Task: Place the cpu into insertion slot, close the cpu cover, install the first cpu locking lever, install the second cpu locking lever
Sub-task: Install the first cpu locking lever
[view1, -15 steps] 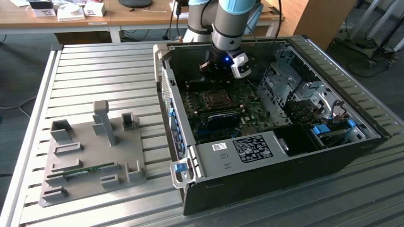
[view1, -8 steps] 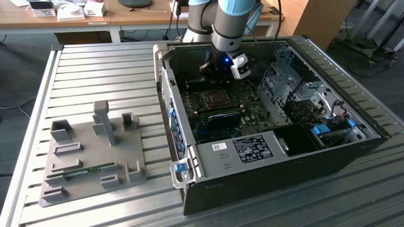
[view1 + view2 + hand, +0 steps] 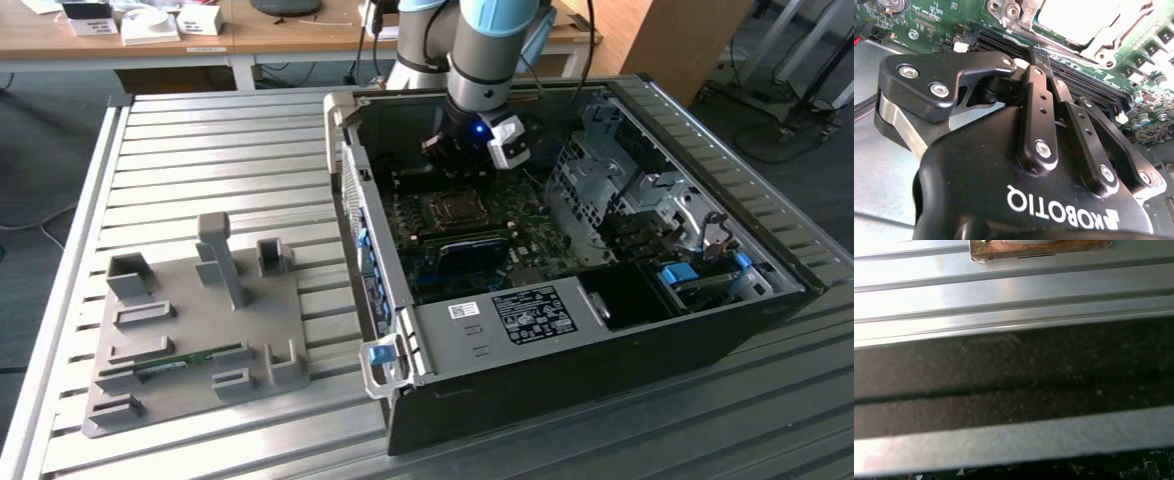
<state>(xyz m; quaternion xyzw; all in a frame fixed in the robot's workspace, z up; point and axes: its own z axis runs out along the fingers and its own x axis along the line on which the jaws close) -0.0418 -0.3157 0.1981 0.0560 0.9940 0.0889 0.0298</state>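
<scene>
Your gripper (image 3: 1039, 56) is showing its fingers (image 3: 1037, 112) pressed together with nothing visible between them. Its tips are hovering just over the long black memory slots (image 3: 1004, 46), right beside the insertion slot (image 3: 1081, 22). In the second wrist view, a pale, glaring square is sitting inside that slot's silver frame. I am judging this to be the cpu (image 3: 1069, 15) already seated, with the cpu cover (image 3: 1111, 35) lying around it, though I cannot tell whether the cover is fully down. With the fingers clenched like this, you are probably working as a pusher. So be pressing on the metal frame or lever only, be travelling slowly, and be keeping the tips off the memory slots and the small parts of the green board (image 3: 929, 20). In the exterior view the gripper (image 3: 458, 160) is hanging at upper centre, just above the insertion slot (image 3: 454, 212). The arm (image 3: 483, 50) is reaching almost straight down into the open computer case (image 3: 561, 370) from the frame's top edge.
</scene>
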